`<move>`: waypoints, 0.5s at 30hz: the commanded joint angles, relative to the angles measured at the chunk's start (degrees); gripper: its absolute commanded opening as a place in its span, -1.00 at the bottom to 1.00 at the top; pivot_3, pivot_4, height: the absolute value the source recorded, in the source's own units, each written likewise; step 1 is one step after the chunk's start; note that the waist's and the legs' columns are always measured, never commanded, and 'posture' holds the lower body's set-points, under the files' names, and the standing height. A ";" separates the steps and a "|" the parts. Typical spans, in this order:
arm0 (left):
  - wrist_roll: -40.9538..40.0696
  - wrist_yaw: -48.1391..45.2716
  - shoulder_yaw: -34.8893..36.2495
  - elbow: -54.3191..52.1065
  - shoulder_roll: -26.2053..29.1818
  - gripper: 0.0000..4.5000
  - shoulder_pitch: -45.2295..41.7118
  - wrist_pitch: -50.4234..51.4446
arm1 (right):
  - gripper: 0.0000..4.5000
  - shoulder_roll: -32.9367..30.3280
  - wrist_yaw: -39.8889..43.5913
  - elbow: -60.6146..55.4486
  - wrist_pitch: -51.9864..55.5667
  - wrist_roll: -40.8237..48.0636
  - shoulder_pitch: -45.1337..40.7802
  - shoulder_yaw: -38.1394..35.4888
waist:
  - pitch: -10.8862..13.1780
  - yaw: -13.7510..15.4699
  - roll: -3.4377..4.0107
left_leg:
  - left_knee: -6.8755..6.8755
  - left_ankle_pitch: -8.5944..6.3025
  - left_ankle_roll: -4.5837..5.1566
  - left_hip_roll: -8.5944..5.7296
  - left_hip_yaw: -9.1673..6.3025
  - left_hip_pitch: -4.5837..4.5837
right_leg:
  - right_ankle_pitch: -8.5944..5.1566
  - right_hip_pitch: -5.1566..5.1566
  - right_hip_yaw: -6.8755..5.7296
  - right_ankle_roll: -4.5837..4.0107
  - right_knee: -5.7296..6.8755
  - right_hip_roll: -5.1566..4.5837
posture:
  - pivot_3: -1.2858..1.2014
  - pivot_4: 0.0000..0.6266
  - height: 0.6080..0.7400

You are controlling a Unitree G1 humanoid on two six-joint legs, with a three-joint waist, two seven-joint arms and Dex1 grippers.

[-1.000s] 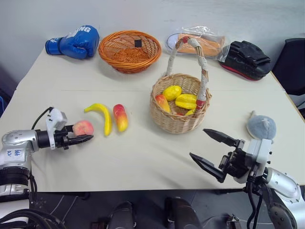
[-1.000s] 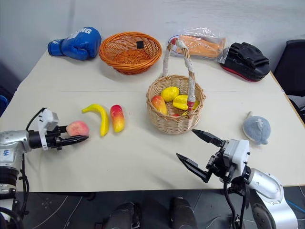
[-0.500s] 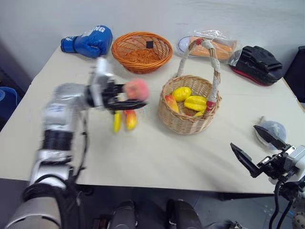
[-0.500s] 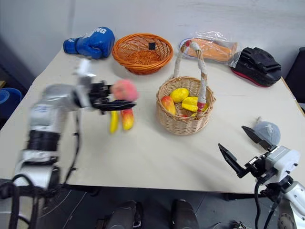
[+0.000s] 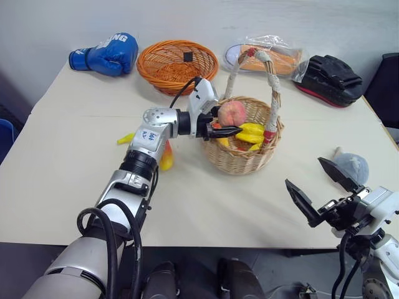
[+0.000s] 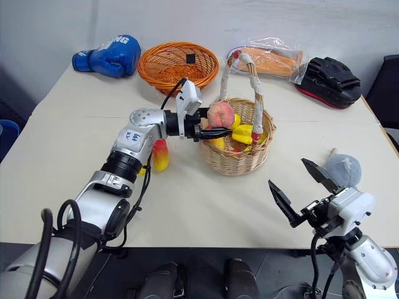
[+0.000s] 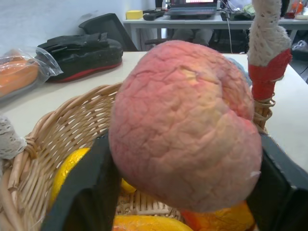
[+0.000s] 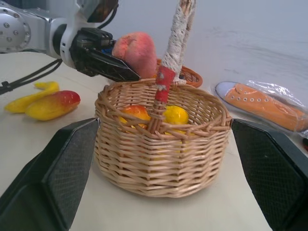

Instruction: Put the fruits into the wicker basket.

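Observation:
The wicker basket (image 5: pixel 240 156) stands mid-table with yellow fruits (image 5: pixel 252 132) and a red-yellow one inside. My left gripper (image 5: pixel 232 128) reaches level over the basket's rim, shut on the pink-orange peach (image 7: pixel 185 125), which hangs above the fruits inside, beside the arched handle (image 5: pixel 274 93). The banana (image 5: pixel 124 138) and the mango (image 5: pixel 166 159) lie on the table left of the basket, partly hidden behind my left arm. My right gripper (image 5: pixel 304 171) hovers open and empty at the front right, facing the basket.
Along the back edge lie a blue boxing glove (image 5: pixel 103 55), a shallow orange woven bowl (image 5: pixel 177 62), a bagged shoe (image 5: pixel 268 56) and a black pad (image 5: pixel 327 78). A grey-blue plush (image 5: pixel 351 167) sits at the right, just behind my right gripper.
My left arm has swung from the table's left to over the basket, carrying the peach up and right. The right gripper drifted slightly right and stayed open. The camera view shifted.

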 commanded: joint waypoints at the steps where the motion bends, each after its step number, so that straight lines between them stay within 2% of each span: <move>1: -2.45 -0.94 3.94 -2.23 1.31 0.99 -1.36 -2.26 | 1.00 -1.28 -1.05 -3.36 1.72 0.34 -0.29 0.07 | 0.00 0.01 0.00 | 0.00 0.00 0.00 0.00 0.00 0.00 | 0.00 0.00 0.00 0.00 0.01 0.00 | 0.03 -0.52 1.00; 5: -4.89 -4.47 8.13 -5.79 7.09 0.99 2.84 -3.32 | 1.00 -3.64 -1.28 -4.46 5.46 1.68 -3.47 1.31 | -0.01 -0.56 0.02 | -0.01 0.01 -0.01 0.04 0.03 0.03 | 0.00 -0.02 0.01 -0.01 0.03 0.02 | 0.03 -0.52 1.00; 9: -7.60 -2.50 15.96 -12.53 15.70 0.99 13.18 -5.61 | 1.00 -6.89 0.62 -5.02 8.40 3.08 -7.08 2.76 | -0.02 -1.64 0.05 | -0.11 0.02 -0.09 0.13 0.06 0.17 | -0.06 -0.02 0.09 -0.11 0.15 0.05 | 0.03 -0.52 1.00; 13: -10.17 0.11 27.15 -23.96 23.20 0.99 33.28 -8.20 | 1.00 -10.97 5.96 -5.84 7.67 0.09 -8.85 7.06 | -0.01 -1.93 0.05 | -0.12 -0.02 -0.13 0.21 0.06 0.17 | -0.08 -0.04 0.12 -0.14 0.17 0.05 | 0.03 -0.52 1.00; 15: -11.53 3.79 33.28 -29.91 25.62 0.99 43.35 -5.28 | 1.00 -11.05 7.11 -5.67 6.84 -1.15 -9.18 9.71 | 0.02 -1.69 -0.03 | -0.12 -0.08 -0.12 0.30 0.09 0.17 | -0.08 -0.04 0.16 -0.13 0.15 0.02 | 0.03 -0.52 1.00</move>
